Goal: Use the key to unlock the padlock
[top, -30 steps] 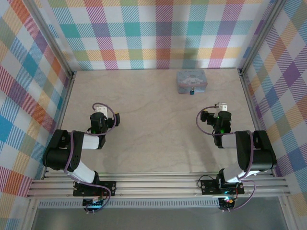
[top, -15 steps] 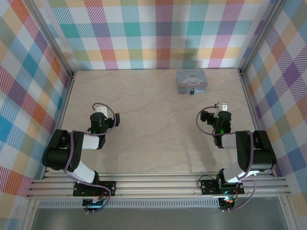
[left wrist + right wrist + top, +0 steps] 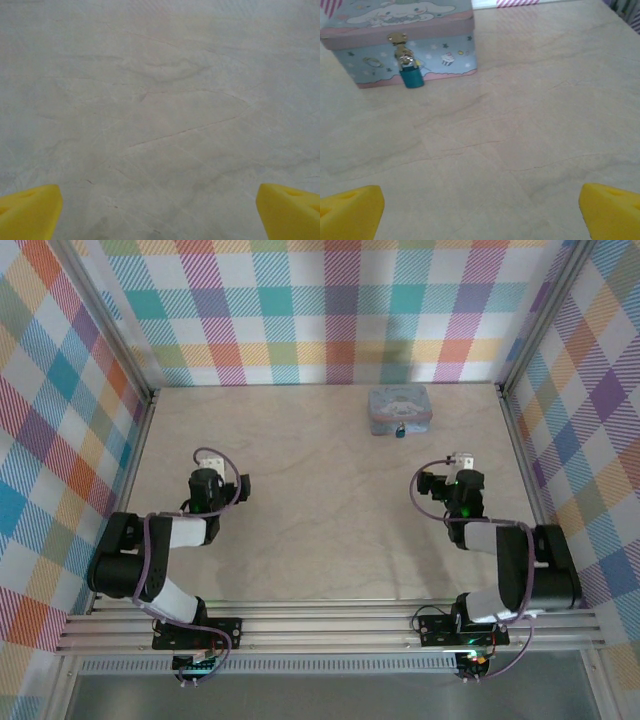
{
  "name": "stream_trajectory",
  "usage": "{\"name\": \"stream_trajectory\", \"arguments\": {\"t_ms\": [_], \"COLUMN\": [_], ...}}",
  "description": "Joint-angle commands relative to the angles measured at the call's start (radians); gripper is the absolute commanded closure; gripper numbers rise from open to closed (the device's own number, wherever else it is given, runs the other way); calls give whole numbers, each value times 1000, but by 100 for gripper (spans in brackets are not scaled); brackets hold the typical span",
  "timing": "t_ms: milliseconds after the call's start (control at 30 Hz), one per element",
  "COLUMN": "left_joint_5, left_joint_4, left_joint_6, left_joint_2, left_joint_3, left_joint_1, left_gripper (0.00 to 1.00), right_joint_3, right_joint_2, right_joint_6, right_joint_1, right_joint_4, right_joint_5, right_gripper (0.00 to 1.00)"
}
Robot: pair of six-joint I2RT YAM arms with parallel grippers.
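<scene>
Ahead and left of the right arm's jaws, spread empty like the left arm's jaws, the tiny teal metal padlock (image 3: 412,78) dangles from the gold clasp (image 3: 396,38) of the pale blue cartoon-printed tin (image 3: 440,55) and looks light, hard and slippery, best pinched across its body.

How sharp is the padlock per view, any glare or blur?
Right wrist: padlock slightly soft but readable against the tin, no glare. Top external: even lighting, padlock a tiny teal speck. Left wrist: soft, low-contrast table.
</scene>
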Motion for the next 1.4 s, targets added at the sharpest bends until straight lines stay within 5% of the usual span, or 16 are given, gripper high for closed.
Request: {"name": "stream_trajectory", "arguments": {"t_ms": [0, 200, 400, 633, 867, 1067, 1367], "left_joint_5": [37, 209, 406, 343, 319, 302, 275], "left_joint_4": [-281, -493, -646, -763, -775, -814, -875], "left_joint_6": [-31, -319, -555, -598, -593, -571, -571], "left_joint_2": [-98, -172, -111, -89, -62, -32, -11], "left_joint_3": [139, 248, 353, 392, 397, 410, 445], "left_joint_1": [15, 13, -18, -164, -223, -225, -224], "left_gripper": [4, 10, 20, 20, 20, 19, 17], "right_joint_3": [163, 624, 1092, 1548, 1791, 1762, 1370], "right_joint_2": [-116, 75, 403, 752, 966, 999, 768], "right_joint_6": [16, 213, 239, 247, 202, 134, 238], "right_joint_1": [-1, 11, 129, 210, 255, 312, 451], "right_joint_4": [-317, -859, -1097, -1278, -1356, -1397, -1259], "right_joint_5": [-66, -89, 0, 15, -40, -120, -212], "right_gripper": [0, 16, 19, 29, 34, 46, 45]}}
